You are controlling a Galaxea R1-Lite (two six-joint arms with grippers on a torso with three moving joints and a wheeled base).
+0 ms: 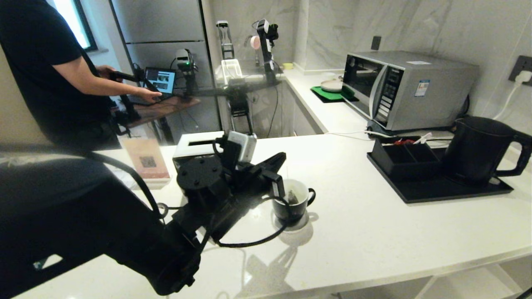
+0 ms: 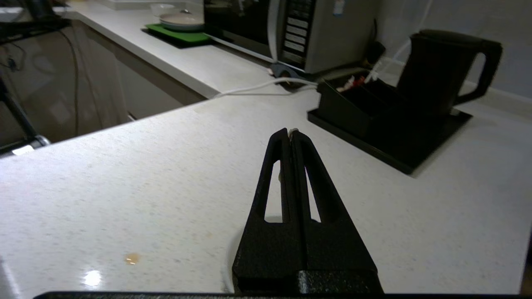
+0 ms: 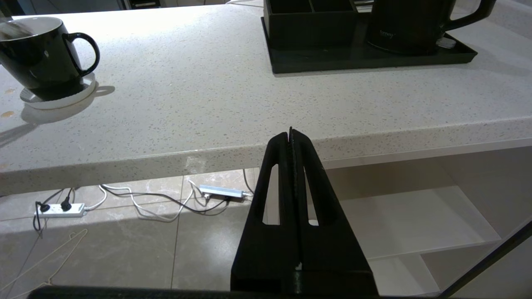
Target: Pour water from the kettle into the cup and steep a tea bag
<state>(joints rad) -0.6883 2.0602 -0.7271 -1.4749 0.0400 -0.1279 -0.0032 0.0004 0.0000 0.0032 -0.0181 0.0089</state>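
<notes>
The black cup (image 1: 293, 205) stands on a white coaster near the middle of the counter, also shown in the right wrist view (image 3: 39, 58). The tea bag (image 1: 292, 197) hangs inside the cup on a thin string. Above the cup's left rim is my left gripper (image 1: 282, 158), shut, with a small pale bit of the string's end pinched at its tip (image 2: 293, 131). I cannot make out water in the cup. The tall black kettle (image 1: 478, 149) (image 2: 436, 70) sits on its tray at the right. Below the counter's front edge my right gripper (image 3: 291, 133) is parked and shut, with nothing in it.
A low black compartment tray (image 1: 419, 193) holds the kettle, with a microwave (image 1: 409, 89) behind it. A black tissue box (image 1: 195, 149) and a booklet (image 1: 147, 160) lie behind my left arm. A person stands at the back left. A small yellowish drop (image 2: 132, 258) lies on the counter.
</notes>
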